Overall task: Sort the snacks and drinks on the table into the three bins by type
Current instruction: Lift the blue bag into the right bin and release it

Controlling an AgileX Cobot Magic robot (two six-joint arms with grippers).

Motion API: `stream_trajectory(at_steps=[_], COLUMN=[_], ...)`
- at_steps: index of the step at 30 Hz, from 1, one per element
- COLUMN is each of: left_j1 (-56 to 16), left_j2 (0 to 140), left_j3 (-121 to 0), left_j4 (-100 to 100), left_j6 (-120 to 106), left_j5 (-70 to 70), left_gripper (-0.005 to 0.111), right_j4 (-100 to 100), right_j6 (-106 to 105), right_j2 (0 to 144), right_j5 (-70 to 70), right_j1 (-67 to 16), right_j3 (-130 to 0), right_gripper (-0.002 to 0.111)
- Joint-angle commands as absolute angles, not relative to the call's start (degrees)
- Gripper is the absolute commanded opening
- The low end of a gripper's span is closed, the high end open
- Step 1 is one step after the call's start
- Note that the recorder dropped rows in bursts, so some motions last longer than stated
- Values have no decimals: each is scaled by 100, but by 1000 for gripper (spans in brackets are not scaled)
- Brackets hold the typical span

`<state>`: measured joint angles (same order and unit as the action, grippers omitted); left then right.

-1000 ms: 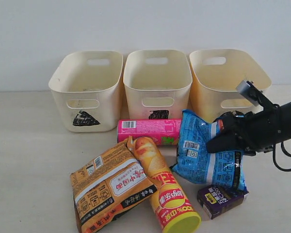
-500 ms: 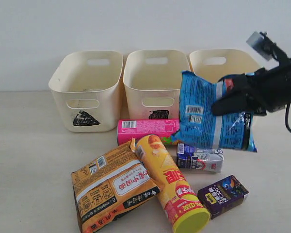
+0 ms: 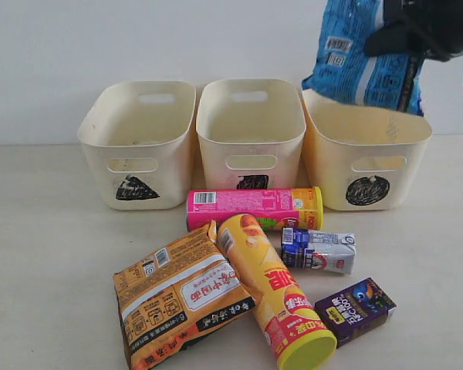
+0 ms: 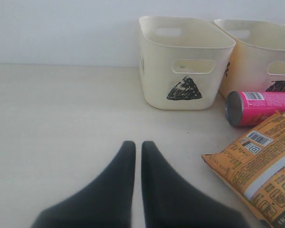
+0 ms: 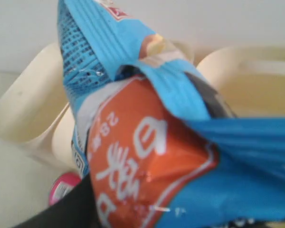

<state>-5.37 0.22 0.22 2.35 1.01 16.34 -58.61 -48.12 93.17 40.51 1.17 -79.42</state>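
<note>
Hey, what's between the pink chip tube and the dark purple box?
A small white and blue drink carton lies on its side between the pink chip tube and the dark purple box, seen in the exterior view.

Three bins (image 3: pixel 216 166) are sitting in a row mid-frame on the desk (image 3: pixel 46 270). A packet (image 3: pixel 355 58) is hanging over the right bin (image 3: pixel 332 166), upper right. Below the bins, two tubes (image 3: pixel 251 209), a flat packet (image 3: pixel 177 301) and two boxes (image 3: pixel 355 310) are lying.
</note>
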Motion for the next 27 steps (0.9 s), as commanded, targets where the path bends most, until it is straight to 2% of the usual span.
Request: stream_trajectory(at_steps=[1,6,11,13,15,20,22,24,27], left_j1=[-524,-524,-524,-524,-524,-524,-524,-524,-524], left_j2=[0,0,0,0,0,0,0,0,0], left_j3=[0,0,0,0,0,0,0,0,0], left_j4=[216,216,216,216,216,216,216,216,216], left_j6=[148,148,148,148,148,148,148,148,148], left_j5=[1588,1588,1588,1588,1588,1588,1588,1588,1588], left_gripper=[4,4,4,4,4,4,4,4,4], right_j4=[-5937,-5922,-5962,-5962,-5962,-5962,-5962,-5962,-5911], right_j6=[-4833,-4927,-4979,-4979,-4979,-4979,-4979,-4979,-4992], right_j2=[9680,10398,11138,11405,11608,11915,11925,11885,11740], right_j5=[3130,2399,2504,2478,2465,2433,2323,2296,2476], right_j1=[115,115,115,115,101,43,24,13,13], right_j3=[-8229,-8540,-9063,-9240,-9389,-9619,-9619,-9619,-9619], right_gripper=[0,0,0,4,13,58,71,76,73])
